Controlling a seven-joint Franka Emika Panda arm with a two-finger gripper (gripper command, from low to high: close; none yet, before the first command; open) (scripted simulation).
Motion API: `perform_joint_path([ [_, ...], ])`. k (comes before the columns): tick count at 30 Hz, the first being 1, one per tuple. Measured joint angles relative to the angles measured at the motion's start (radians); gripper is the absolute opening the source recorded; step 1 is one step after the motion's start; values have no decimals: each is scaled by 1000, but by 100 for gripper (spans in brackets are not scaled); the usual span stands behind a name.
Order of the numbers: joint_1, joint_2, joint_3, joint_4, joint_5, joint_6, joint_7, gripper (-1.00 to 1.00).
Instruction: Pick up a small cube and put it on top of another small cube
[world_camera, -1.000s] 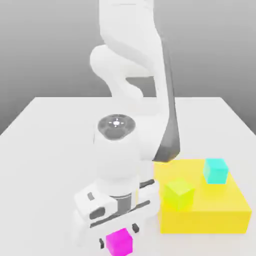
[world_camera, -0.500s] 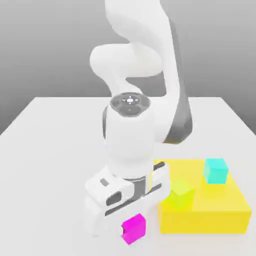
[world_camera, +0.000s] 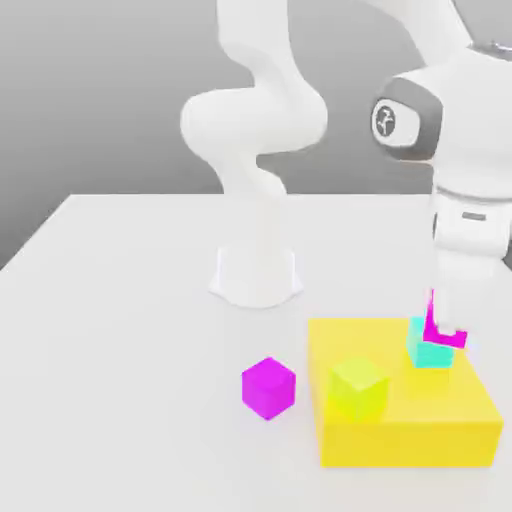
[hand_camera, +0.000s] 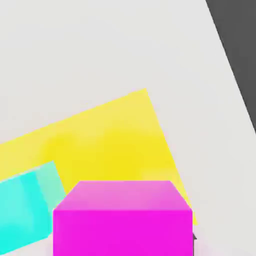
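My gripper (world_camera: 447, 322) is shut on a small magenta cube (world_camera: 445, 340) at the exterior view's right. It holds the cube just above the cyan cube (world_camera: 428, 353), which sits on the far right part of the big yellow block (world_camera: 400, 430). Whether the two cubes touch I cannot tell. In the hand view the held magenta cube (hand_camera: 122, 220) is close up, with the cyan cube (hand_camera: 25, 210) beside it on the yellow block (hand_camera: 110, 140). A second magenta cube (world_camera: 268, 387) lies on the white table, to the exterior view's left of the block.
A lime-green cube (world_camera: 358, 388) rests on the near left part of the yellow block. The arm's white base (world_camera: 256, 275) stands at the middle of the table (world_camera: 120, 300). The table's edge (hand_camera: 227, 60) runs close past the block.
The arm swung from the table's front up and over to the exterior view's right, carrying a magenta cube to above the cyan cube. The second magenta cube has come into sight.
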Motion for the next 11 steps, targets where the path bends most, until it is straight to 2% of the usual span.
perform_joint_path([
  [3,26,-71,24,-60,59,-15,77,-100],
  [7,15,36,39,-101,42,130,116,-100],
  [8,14,62,41,-108,34,162,122,100],
  [11,14,62,41,-108,34,162,122,100],
])
